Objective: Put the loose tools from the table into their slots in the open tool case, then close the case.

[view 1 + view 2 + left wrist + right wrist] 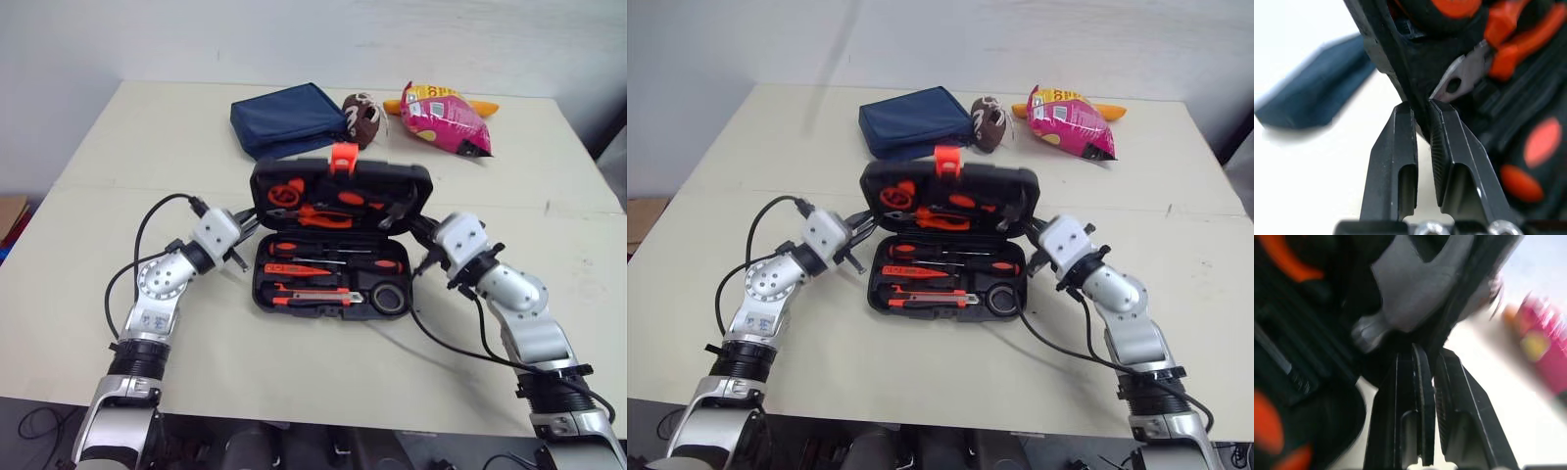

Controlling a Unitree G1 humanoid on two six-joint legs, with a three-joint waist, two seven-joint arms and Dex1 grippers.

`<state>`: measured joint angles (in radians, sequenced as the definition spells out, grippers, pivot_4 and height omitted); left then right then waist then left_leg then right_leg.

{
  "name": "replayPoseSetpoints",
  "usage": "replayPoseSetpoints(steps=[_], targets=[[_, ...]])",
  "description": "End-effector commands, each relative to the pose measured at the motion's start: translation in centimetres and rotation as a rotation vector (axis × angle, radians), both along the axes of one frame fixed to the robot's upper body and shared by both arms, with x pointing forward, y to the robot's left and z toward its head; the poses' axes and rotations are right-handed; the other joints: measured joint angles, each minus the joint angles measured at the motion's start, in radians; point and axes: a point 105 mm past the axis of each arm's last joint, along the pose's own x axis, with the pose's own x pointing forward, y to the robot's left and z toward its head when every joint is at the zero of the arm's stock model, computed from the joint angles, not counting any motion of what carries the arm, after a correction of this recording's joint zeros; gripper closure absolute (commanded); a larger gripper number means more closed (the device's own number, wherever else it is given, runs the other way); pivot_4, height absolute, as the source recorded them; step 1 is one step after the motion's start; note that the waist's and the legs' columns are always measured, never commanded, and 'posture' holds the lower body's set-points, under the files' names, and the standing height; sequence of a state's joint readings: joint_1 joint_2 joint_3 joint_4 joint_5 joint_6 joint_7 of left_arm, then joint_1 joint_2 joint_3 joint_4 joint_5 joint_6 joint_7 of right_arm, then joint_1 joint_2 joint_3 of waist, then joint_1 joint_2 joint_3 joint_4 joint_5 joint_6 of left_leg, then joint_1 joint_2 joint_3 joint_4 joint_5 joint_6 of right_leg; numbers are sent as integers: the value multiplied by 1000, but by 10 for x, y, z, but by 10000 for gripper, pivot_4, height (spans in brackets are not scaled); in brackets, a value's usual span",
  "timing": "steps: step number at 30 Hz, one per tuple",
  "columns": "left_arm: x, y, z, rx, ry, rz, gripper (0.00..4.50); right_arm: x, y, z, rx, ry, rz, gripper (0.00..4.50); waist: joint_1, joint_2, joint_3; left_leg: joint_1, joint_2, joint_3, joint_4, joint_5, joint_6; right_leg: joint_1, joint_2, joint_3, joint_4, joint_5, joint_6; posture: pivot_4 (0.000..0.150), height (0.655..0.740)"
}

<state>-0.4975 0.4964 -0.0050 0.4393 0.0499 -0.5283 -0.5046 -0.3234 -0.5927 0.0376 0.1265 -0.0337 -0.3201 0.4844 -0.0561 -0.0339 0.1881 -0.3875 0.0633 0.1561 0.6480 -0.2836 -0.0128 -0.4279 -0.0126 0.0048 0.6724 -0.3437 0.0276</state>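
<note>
The black tool case (294,300) lies open mid-table, its lid (338,178) tilted up toward me with an orange latch (343,157) on top. Orange pliers (318,215), screwdrivers (333,250), a utility knife (313,294) and a tape measure (390,297) sit in their slots. My left gripper (250,223) is shut on the lid's left rim (1396,54), one finger (1396,147) on each side. My right gripper (421,230) pinches the lid's right rim, close under a grey hammer head (1415,289).
Behind the case lie a navy pouch (289,117), a brown football-shaped toy (362,116) and a pink snack bag (443,117). Black cables loop from both wrists over the table (118,166) beside the case.
</note>
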Motion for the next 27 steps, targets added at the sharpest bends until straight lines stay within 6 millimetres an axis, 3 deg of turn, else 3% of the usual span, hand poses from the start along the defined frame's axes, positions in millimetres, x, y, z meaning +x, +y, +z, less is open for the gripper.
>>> replayPoseSetpoints(steps=[1,5,8,11,13,14,15,17,20,21,24,27], targets=[[-6,11,3,99,-116,15,44874,-19,1,-1,-179,-159,99,45000,-1,0,0,1,0,1,0,0,0,1,0,1,0,0,0,1500,7400],[-14,21,6,128,-156,11,44874,-27,-5,-12,-222,-181,112,45000,-3,0,0,4,1,4,0,0,0,1,0,2,3,0,0,1500,7400],[-30,32,-7,200,-129,-26,33813,-34,-13,-22,-236,-174,101,45000,-6,0,0,6,3,7,-1,0,-1,1,1,3,4,0,-1,1500,7400],[-43,47,-20,286,-104,-19,19964,-46,-18,-34,-318,-169,148,32467,-4,0,0,11,3,9,-3,0,-2,3,0,4,5,-1,-3,1500,7400],[-48,60,-25,305,-74,8,10148,-50,-25,-37,-354,-168,142,21742,-4,0,0,16,3,9,-3,-1,-2,9,0,4,3,-1,-3,1500,7400],[-54,91,-29,287,1,101,5742,-55,-43,-37,-384,-141,109,17273,-5,0,0,20,3,9,-3,-1,-2,13,0,4,1,-1,-3,1500,7400],[-62,116,-31,247,78,174,5579,-61,-58,-36,-408,-112,87,12678,-7,0,0,23,3,9,-3,-2,-1,16,0,4,1,-1,-3,1500,7400],[-75,141,-29,158,183,237,5579,-70,-77,-33,-418,-56,61,12678,-9,0,0,24,3,9,-5,-3,-2,16,0,4,1,-2,-4,1500,7400],[-78,133,-21,81,235,193,5579,-77,-80,-34,-346,59,75,12678,-10,0,0,25,5,9,-6,-3,-3,17,1,3,1,-4,-6,1500,7400],[-74,124,-18,40,255,166,5579,-83,-76,-40,-275,185,105,12678,-9,-1,0,27,5,9,-5,-3,-3,19,1,3,2,-4,-6,1500,7400],[-52,98,-10,-58,296,117,13842,-98,-57,-46,-131,407,218,20517,7,0,0,33,3,5,-6,-3,-2,28,1,2,1,-3,-4,1500,7400],[-29,74,-4,-87,336,65,27477,-118,-36,-57,-70,618,329,35671,14,-2,-1,35,3,1,-5,-5,0,33,2,1,-1,-3,-4,1500,7400]])
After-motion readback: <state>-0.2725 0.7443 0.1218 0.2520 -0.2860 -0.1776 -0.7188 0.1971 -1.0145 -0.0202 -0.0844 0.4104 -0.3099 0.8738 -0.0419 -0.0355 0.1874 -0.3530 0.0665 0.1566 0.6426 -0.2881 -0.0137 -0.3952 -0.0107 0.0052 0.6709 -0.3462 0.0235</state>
